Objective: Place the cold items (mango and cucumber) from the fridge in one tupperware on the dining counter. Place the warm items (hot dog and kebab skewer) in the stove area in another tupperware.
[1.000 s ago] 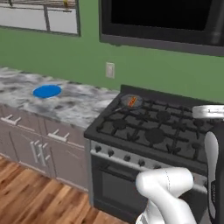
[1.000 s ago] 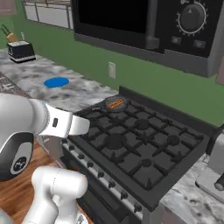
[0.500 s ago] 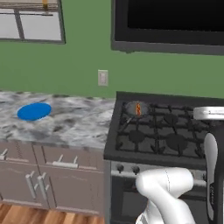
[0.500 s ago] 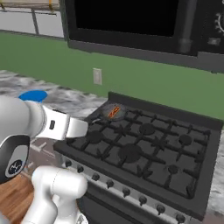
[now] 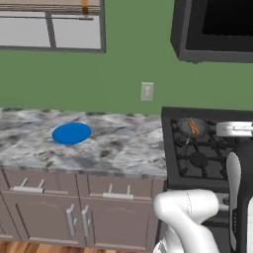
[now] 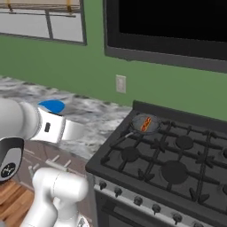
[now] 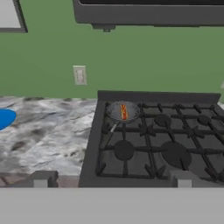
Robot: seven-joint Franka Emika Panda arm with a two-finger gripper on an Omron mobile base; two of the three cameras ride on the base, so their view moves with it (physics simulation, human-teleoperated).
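In the hand view, nearest the camera, the two grey fingertips [image 7: 40, 178] of the gripper [image 7: 111, 179] stand far apart at the bottom, spread wide with nothing between them. Past them lies the black gas range [image 7: 153, 140] with its grates; this view shows five burners, and its far left one carries a single small steel pan [image 7: 123, 112] with the hot dog [image 7: 124, 111] lying in it, a reddish-orange strip on tan. The pan's handle points toward the camera.

The left base view shows the white arm [image 5: 190, 217] low at the right, and, to the left of the range, a long stretch of grey marbled worktop [image 5: 113, 143] over cabinet fronts with four handles. One flat round blue plate [image 5: 71, 133] rests on that worktop, well apart from the pan. The hand view catches just an edge of that plate.

The right base view adds the range's front knobs [image 6: 137, 200], at least five in a row, hidden from the other two cameras. On the green wall behind sits one pale outlet [image 6: 120, 84], and above the range hangs one dark microwave [image 6: 168, 31].
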